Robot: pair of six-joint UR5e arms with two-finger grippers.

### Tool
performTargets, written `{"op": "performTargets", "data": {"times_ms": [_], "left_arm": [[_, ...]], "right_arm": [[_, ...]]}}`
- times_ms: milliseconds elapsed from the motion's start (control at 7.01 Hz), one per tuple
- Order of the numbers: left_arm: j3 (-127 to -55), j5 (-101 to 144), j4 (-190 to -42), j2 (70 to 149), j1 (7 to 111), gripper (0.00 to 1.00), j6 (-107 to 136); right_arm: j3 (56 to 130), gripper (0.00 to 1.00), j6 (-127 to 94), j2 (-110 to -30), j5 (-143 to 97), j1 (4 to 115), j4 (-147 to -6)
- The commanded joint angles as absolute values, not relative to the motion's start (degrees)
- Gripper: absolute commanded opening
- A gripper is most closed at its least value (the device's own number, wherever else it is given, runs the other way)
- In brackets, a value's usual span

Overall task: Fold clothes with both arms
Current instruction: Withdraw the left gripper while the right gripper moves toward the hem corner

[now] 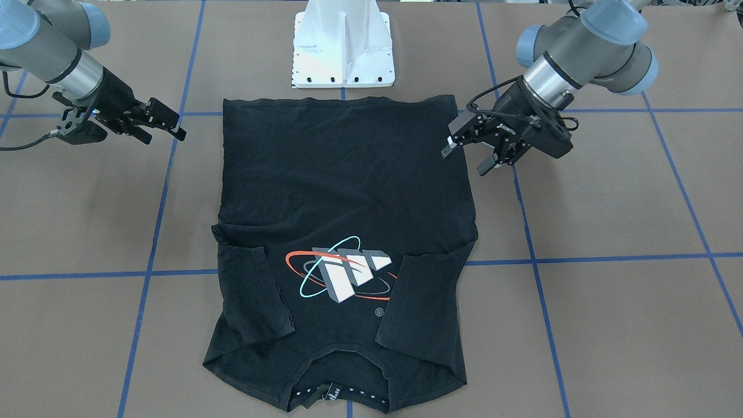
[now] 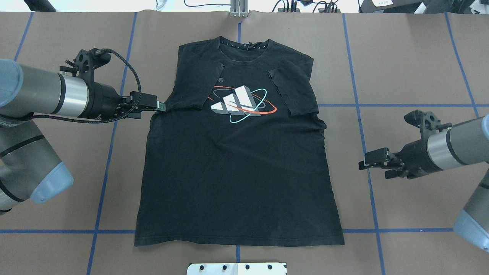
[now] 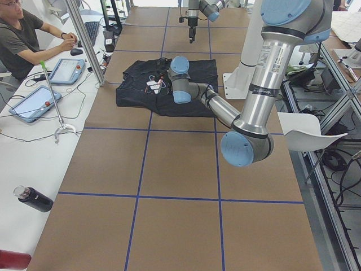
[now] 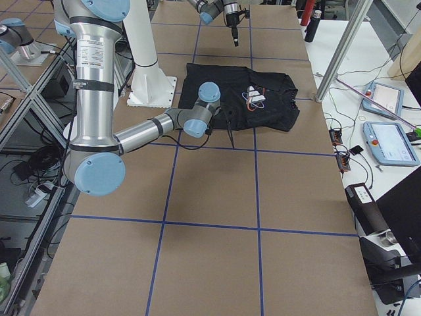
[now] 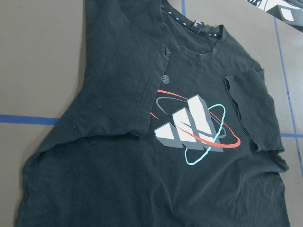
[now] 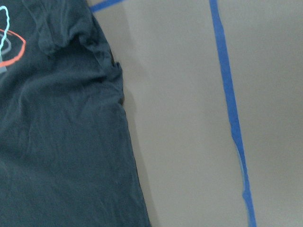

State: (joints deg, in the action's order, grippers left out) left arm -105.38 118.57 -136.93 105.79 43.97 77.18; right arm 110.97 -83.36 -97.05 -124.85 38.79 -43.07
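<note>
**Since both sleeves are tucked, the risk now sits in the next grasp**

Shirt [image 2: 237,172] lies flat and logo-up on the surface [image 2: 420,57], collar away from the base and hem near it. We see both sleeves folded in over the chest.

Left gripper [image 1: 464,161] hovers at the shirt's left edge near the armpit, fingers spread and holding nothing. Right gripper [image 2: 373,169] is well clear of the right edge, also spread and empty.

We'd guess a side or hem fold comes next. Our failure modes:
- Left fingers pinch at the sleeve fold line [image 2: 183,107]. They could catch the sleeve instead of the body edge and pull the tuck open.
- Pinching only the top layer means the back layer stays down and the fold bunches.
- Arms are asymmetric. If the left lifts before the right has a hold, we expect the shirt to skew or drag across the surface.
- Right edge is rumpled below the sleeve [image 2: 321,123], so a grasp there could lock in the crease.
</note>
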Motion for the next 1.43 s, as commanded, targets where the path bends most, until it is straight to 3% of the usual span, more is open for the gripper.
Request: {"op": "performTargets", "data": {"times_ms": [0,285,856,1284], "left_arm": [[-105.7,118.7,-137.6,105.6,43.6,1.0,77.1],[-103.5,121.1,-151.0,99.7,43.3,1.0,77.9],[-104.2,123.0,-152.0,96.2,43.3,1.0,78.0],[-104.3,123.0,-152.0,96.0,43.2,1.0,78.0]], "right_arm": [[110.7,1.0,-88.3,-98.3,-117.5,29.5,-40.1],[110.6,1.0,-88.3,-102.0,-116.9,27.3,-33.4],[110.8,1.0,-93.6,-103.9,-107.3,14.9,-29.0],[109.5,0.99,-93.7,-100.6,-107.2,12.6,-30.1]]}}
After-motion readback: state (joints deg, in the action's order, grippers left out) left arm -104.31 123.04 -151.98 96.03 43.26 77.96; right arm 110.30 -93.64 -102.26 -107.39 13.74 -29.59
